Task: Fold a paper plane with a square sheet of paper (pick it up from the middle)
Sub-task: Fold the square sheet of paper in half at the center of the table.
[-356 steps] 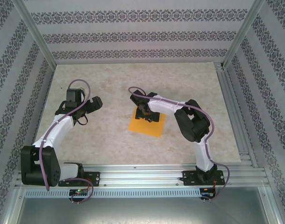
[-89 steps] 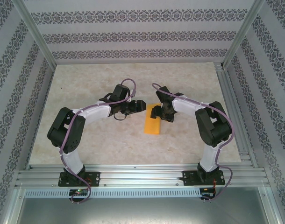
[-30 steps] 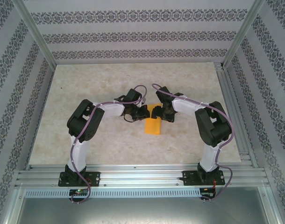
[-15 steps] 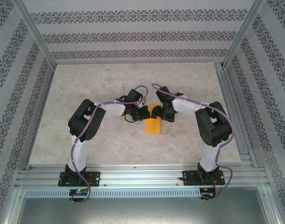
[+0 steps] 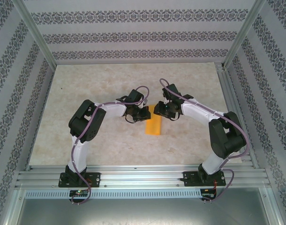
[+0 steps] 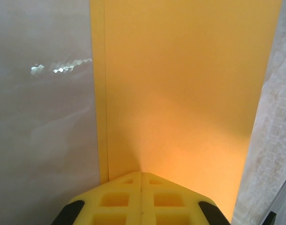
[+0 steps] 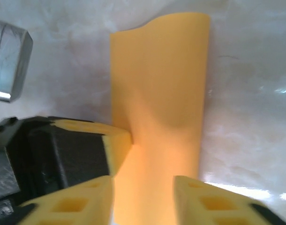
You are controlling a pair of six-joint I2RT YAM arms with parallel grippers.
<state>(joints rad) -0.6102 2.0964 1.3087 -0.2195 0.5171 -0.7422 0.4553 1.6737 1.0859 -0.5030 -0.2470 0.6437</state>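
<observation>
The square sheet of paper (image 5: 154, 125) lies on the table folded into a narrow orange-yellow rectangle; it is not yet a paper plane. My left gripper (image 5: 145, 113) is shut, its joined yellow tips (image 6: 141, 174) pressing down on the paper (image 6: 180, 93) near its left edge. My right gripper (image 5: 160, 111) hovers over the strip's far end. Its jaws (image 7: 143, 185) stand apart above the paper (image 7: 161, 70), which bulges a little between them. The left gripper's finger (image 7: 118, 140) touches the strip just ahead of the right gripper's left finger.
The marble-look table (image 5: 96, 84) is boxed in by patterned walls and aluminium posts (image 5: 37, 33). A rail frame (image 5: 143, 176) with both arm bases runs along the near edge. Open tabletop lies left, right and beyond the paper.
The right arm's elbow has swung out to the right and its wrist has shifted slightly back, with the gripper still over the paper's far end. The left arm has moved across and down to the paper, which has gone from a square to a folded strip.
</observation>
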